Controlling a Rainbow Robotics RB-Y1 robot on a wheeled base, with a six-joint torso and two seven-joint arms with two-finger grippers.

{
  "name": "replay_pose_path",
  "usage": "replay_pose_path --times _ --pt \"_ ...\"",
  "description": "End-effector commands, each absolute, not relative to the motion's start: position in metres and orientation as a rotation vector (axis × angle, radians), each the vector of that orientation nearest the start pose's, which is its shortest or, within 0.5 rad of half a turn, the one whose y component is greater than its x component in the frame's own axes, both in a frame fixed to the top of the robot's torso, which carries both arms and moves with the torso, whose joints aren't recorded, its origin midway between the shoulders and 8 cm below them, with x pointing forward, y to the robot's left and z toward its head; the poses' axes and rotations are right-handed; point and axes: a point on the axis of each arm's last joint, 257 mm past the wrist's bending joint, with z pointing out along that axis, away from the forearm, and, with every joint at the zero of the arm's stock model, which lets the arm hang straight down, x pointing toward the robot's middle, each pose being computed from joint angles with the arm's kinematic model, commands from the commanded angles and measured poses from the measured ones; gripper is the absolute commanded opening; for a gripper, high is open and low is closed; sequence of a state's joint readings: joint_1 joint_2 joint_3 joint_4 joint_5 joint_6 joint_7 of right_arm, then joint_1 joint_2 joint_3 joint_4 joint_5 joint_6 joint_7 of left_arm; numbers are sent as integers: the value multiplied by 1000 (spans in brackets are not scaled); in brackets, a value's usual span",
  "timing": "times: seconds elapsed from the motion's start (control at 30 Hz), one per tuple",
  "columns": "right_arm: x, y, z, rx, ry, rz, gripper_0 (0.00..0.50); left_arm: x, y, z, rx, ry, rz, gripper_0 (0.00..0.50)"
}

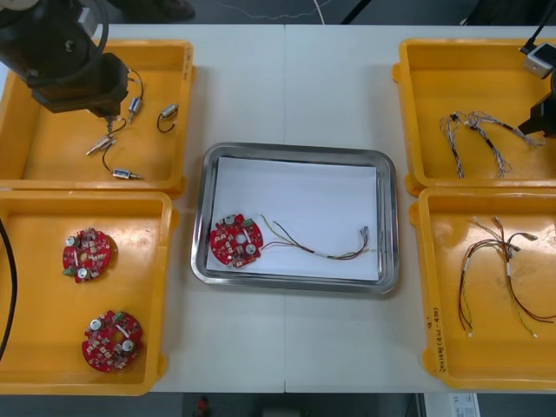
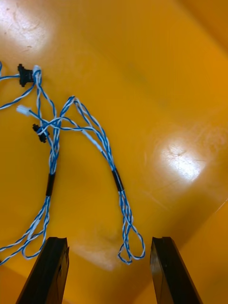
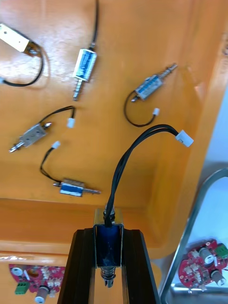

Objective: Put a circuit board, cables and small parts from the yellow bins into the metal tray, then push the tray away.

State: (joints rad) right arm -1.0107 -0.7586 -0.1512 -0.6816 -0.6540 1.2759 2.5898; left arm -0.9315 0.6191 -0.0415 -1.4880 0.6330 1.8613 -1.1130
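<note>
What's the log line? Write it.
left gripper: shut on small metal part, far-left bin | right gripper: open over blue-white cable | tray: board, red-yellow cable

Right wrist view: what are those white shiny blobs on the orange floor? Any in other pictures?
Right wrist view: bright glare on the yellow bin, beside the blue and white cables, ahead of the open right gripper. Front view: the rim of the metal tray gleams. Left wrist view: softer sheen on the left bin beyond the left gripper, shut on a small metal part.
</note>
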Motion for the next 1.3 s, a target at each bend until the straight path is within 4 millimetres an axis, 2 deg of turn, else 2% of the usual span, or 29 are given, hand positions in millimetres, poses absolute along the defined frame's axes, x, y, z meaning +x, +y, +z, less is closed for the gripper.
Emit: replay_pose_path --times 0.03,0.13,0.4,0.53,0.73,0.93,1.13,1.3 --pt "640 -456 -86 -805 2254 -295 500 559 218 -56 -215 2568 -132 1" --pt "648 -463 -85 -774 2230 -326 500 557 194 -62 -203 2581 -145 2" --pt "664 -469 -103 -711 2190 -358 500 550 139 -81 -108 2600 -123 2" --pt "665 -462 -110 -702 2197 -335 500 542 110 -89 -41 2607 -132 1" --pt "666 -455 -127 -625 2197 -244 500 527 80 -105 61 2632 -121 2" --pt "664 -455 -137 -604 2206 -222 500 520 66 -121 128 2651 -103 1" --pt "664 -448 -158 -570 2195 -185 500 521 61 -147 151 2680 -76 1" --pt "665 -449 -163 -556 2189 -194 500 522 62 -164 152 2691 -62 2"
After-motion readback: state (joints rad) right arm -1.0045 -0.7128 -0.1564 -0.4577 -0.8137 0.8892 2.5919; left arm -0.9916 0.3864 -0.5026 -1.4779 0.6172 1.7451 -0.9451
